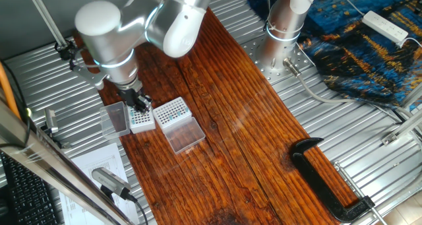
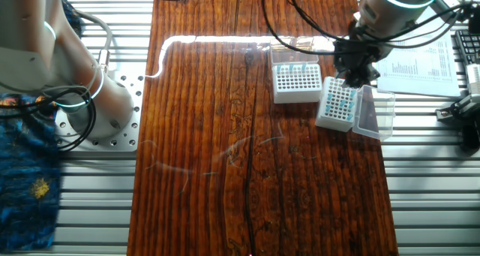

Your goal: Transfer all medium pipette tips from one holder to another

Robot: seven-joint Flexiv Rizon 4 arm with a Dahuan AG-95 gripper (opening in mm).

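One fixed view: two racks near the left edge of the wooden bench (image 1: 231,132), broad bare wood to the right as far as a black clamp (image 1: 326,179). Pincer (image 1: 140,105) right above the white-sided rack (image 1: 142,120), lid (image 1: 116,118) open leftward; another white-sided rack (image 1: 171,111) just beside, its flat lid (image 1: 185,134) lying nearer.

Other fixed view: pincer (image 2: 352,77) over the teal tips (image 2: 340,100) in the white-sided rack (image 2: 335,107); another white-sided rack (image 2: 297,82) alongside. Jaw state: cannot tell.
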